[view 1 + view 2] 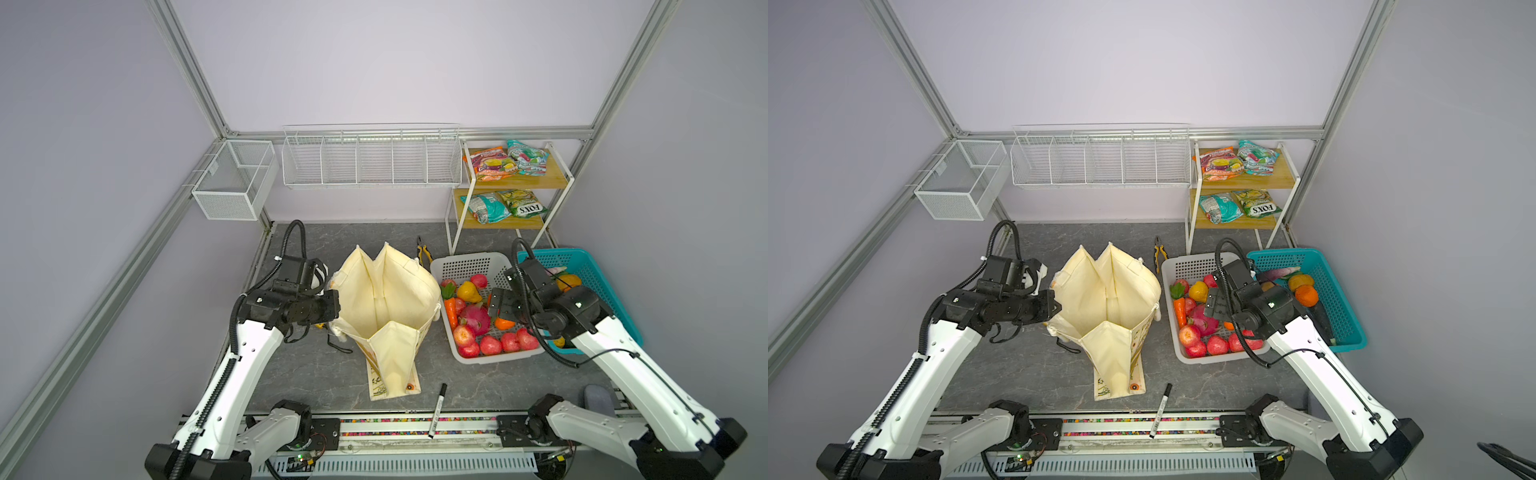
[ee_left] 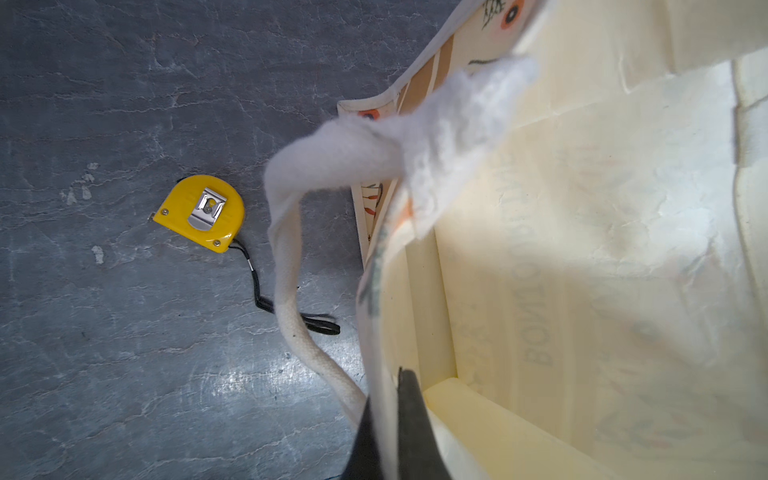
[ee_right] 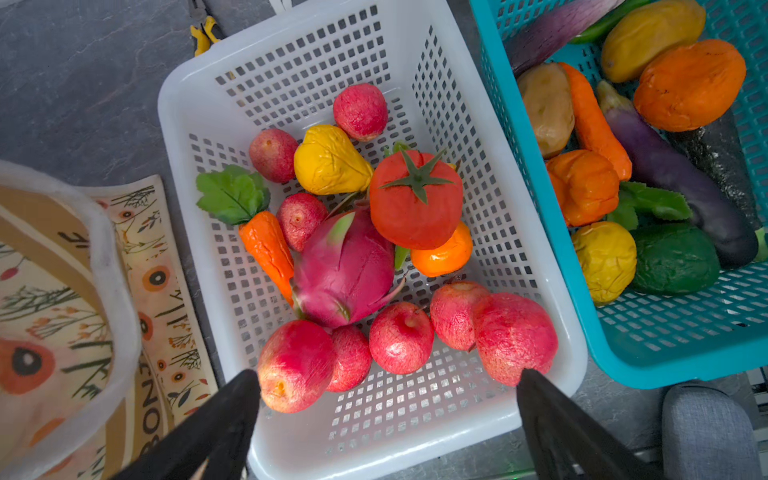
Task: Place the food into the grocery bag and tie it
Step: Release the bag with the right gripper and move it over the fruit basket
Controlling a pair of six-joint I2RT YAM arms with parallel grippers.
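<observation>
Bag: upright on bench, nothing seen inside, untied.
Basket: just beside bag.
My left end effector: clamped on bag rim.
My right end effector: wide, empty, above basket.
Tomato: in basket, unpicked; packing and tying remain.

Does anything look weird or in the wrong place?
Yes. A black marker lies half off the table's front edge, and yellow pliers and a tape measure sit by the grocery bag: tools, not groceries.
</observation>
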